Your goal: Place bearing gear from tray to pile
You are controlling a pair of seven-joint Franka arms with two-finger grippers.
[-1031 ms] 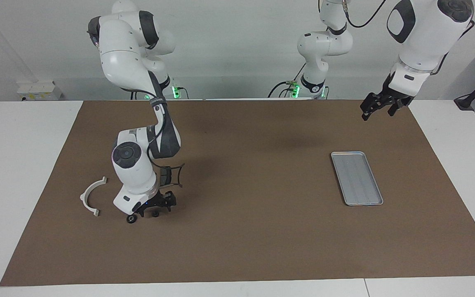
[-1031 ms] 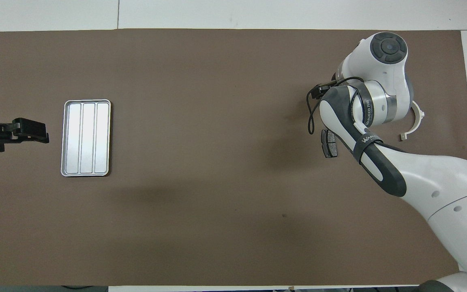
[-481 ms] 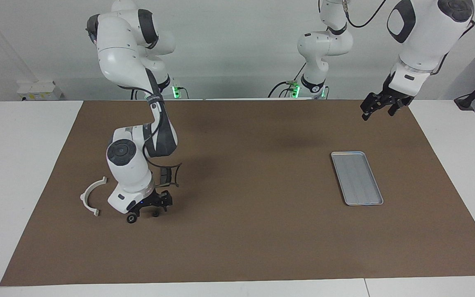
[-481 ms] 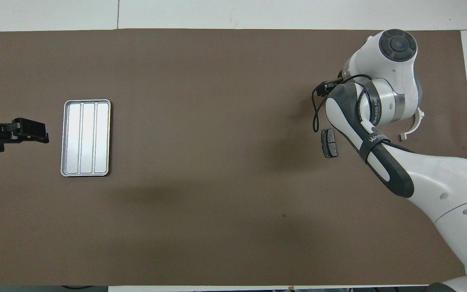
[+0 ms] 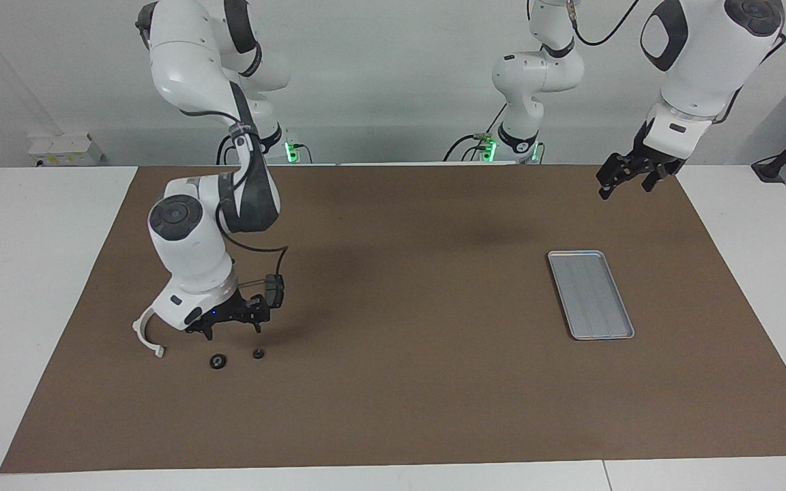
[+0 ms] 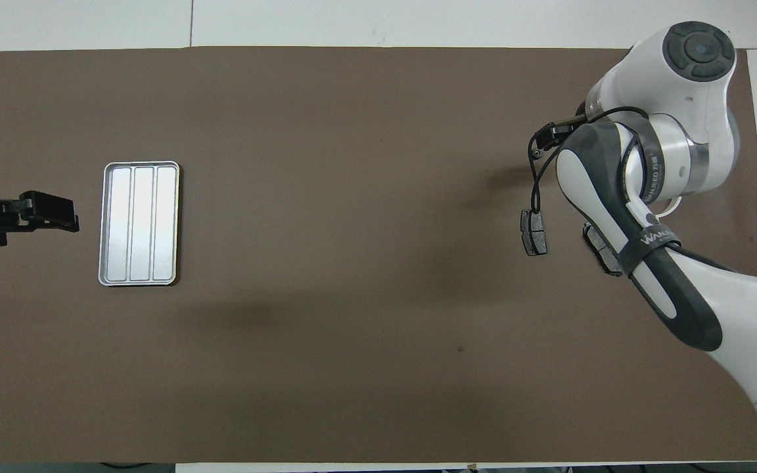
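A brown mat (image 5: 406, 382) covers the table, and the grey metal tray (image 5: 590, 294) lies on it toward the left arm's end, with nothing in it. The left gripper (image 5: 626, 180) hangs in the air above the mat by that end, its fingers spread and holding nothing.

Toward the right arm's end lies the pile: a white curved bracket (image 5: 145, 336), partly hidden by the right arm's wrist, and two dark brake pads (image 6: 533, 232), the second of them partly covered by the arm in the overhead view. The right gripper (image 5: 230, 326) hovers low over this group, fingers apart and empty. Just below it on the mat sit two small black round parts, the bearing gear (image 5: 217, 361) and what seems to be a smaller piece (image 5: 257, 352) beside it, both a little farther from the robots than the bracket and clear of the fingers.
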